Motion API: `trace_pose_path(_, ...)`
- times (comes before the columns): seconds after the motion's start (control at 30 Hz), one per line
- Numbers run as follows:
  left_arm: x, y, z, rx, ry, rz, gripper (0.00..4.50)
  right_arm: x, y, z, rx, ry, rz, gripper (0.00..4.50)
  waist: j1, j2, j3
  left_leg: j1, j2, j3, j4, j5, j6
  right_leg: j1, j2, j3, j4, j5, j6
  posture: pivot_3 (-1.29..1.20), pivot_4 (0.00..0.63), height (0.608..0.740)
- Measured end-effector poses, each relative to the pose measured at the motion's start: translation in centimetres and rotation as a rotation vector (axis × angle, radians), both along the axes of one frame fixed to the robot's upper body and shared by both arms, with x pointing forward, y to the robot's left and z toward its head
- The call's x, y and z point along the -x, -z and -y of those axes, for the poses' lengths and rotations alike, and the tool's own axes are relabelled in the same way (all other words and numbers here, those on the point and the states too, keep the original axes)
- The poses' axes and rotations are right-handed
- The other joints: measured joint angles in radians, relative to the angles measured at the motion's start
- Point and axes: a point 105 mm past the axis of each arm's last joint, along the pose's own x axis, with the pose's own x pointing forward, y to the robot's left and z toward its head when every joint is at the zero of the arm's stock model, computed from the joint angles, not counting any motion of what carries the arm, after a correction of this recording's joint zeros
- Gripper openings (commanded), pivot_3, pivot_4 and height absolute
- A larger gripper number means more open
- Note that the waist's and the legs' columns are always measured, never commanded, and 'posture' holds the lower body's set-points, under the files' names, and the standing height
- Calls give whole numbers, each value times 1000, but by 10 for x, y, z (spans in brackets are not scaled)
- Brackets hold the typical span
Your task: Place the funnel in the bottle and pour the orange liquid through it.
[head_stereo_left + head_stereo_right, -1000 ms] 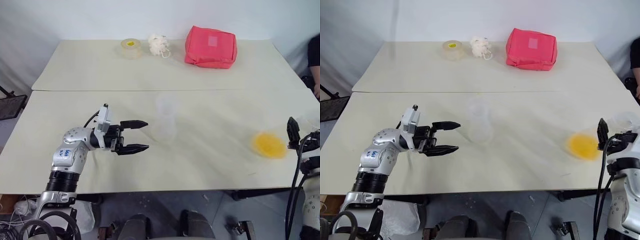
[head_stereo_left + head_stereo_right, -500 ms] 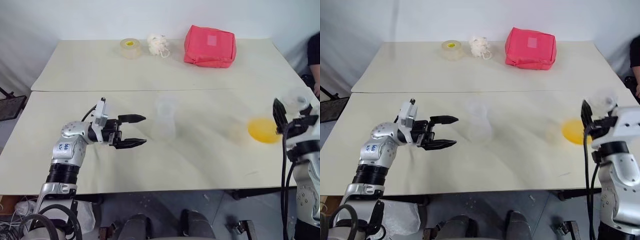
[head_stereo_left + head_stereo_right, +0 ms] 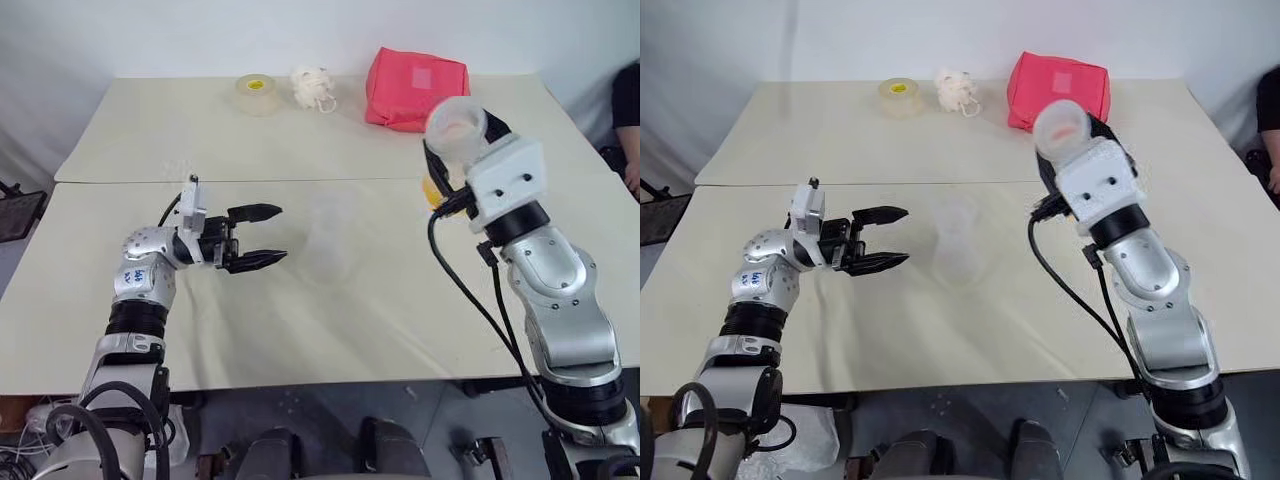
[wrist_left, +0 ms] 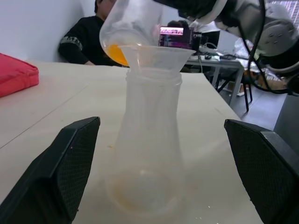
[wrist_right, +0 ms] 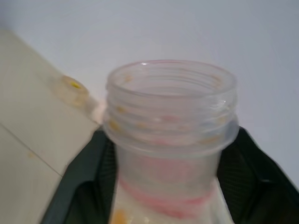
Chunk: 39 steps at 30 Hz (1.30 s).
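While the right gripper (image 5: 163,186) clasps a clear threaded-mouth plastic cup (image 3: 456,128) of orange liquid (image 4: 117,52), the spread-open left gripper (image 3: 258,237) flanks the funnel-topped clear flask-shaped bottle (image 4: 147,149).

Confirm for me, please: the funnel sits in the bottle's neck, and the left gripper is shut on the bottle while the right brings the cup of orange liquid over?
Not quite. The left gripper is open beside the bottle, not touching it; the left wrist view shows its fingers spread clear. The funnel does sit in the neck, and the right gripper holds the cup with orange liquid.

text: blue handwriting on left arm (image 3: 134,277) | legibility: cannot be read (too small) | other text: none
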Motion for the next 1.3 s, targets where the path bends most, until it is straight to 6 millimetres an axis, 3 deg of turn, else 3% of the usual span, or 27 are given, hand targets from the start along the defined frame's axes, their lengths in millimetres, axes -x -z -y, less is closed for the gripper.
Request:
trace_pose_path(0.27, 0, -4, -14, 18, -29, -21, 4500, -7, 0, -39, 302, -56, 107, 2437, -12, 0, 0, 0, 1, -2, -1, 0, 0, -1, 0, -1, 1, 0, 0, 0, 150, 740)
trace_pose_path(0.43, 5, -6, -15, 2, -17, -19, 4500, -12, 15, -60, 516, -69, 170, 2437, -16, 0, 0, 0, 1, -2, 0, 0, 0, -1, -1, -1, 1, 0, 0, 0, 150, 740)
trace_pose_path(0.73, 14, -11, -8, -15, 24, -12, 4500, -24, 24, -70, 748, -54, 295, 2437, -30, 0, 0, -1, 2, -4, -1, 0, 0, -1, -1, -1, 1, 0, 0, 0, 150, 740)
trace_pose_path(1.3, 16, -11, -7, -17, 33, -30, 4500, -31, 25, -74, 907, -66, 427, 2437, -29, 0, 0, -1, 4, -4, -1, 0, 0, -1, -1, -1, 1, 0, 0, 0, 150, 740)
